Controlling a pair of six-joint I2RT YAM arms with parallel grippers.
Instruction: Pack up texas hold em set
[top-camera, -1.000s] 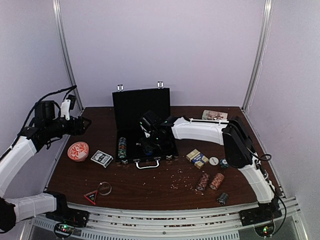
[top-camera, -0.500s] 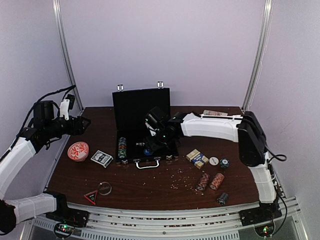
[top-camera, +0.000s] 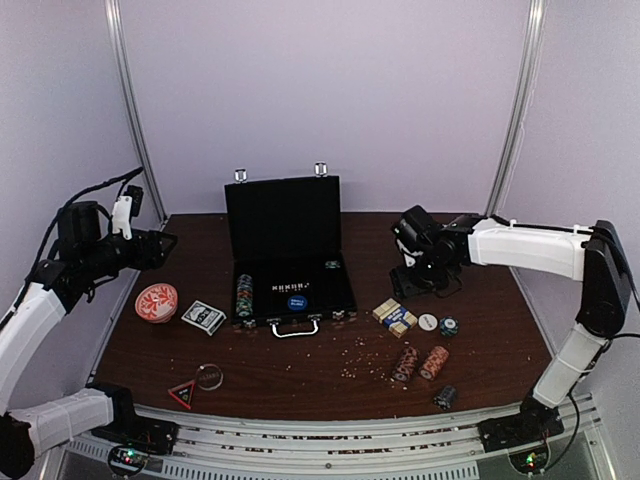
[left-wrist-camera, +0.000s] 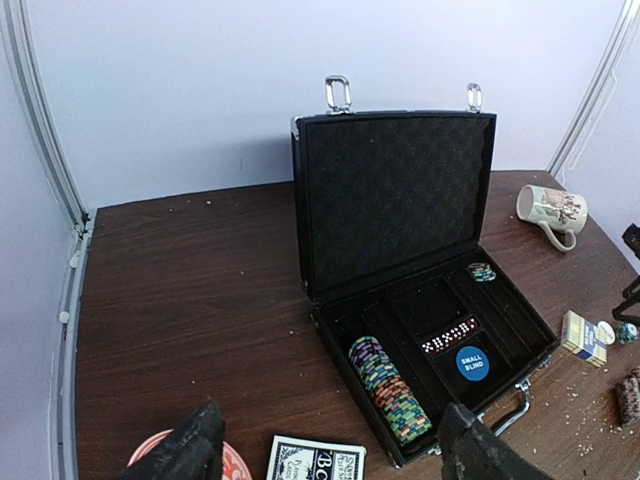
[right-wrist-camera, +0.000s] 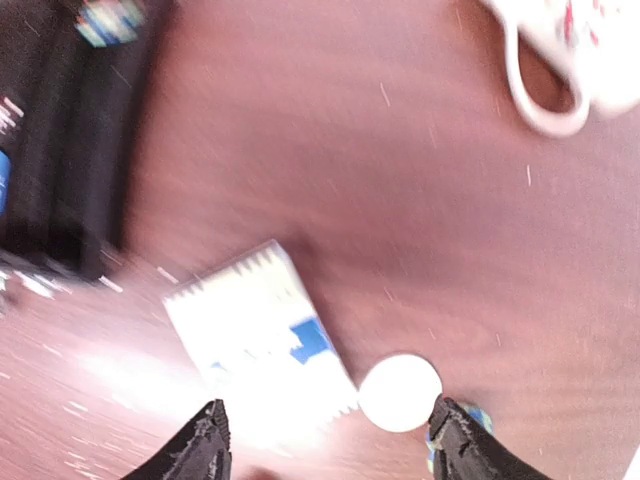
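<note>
Mid-pack: case (top-camera: 283, 220) is stood open mid-worktop (top-camera: 480, 300), chips (left-wrist-camera: 390, 385) inside. R pincer (right-wrist-camera: 325, 455) is spread wide, empty, hung over boxed deck (right-wrist-camera: 262, 340) & white button (right-wrist-camera: 400, 393). Next, probably: descent, closure on deck. L pincer (left-wrist-camera: 330, 455) is wide, empty.

The top camera looks down from the near side over the dark wooden table (top-camera: 320, 385). The left wrist view faces the open black hard briefcase (left-wrist-camera: 400, 200) from afar. The right wrist view, close and blurred, shares its edge.
</note>
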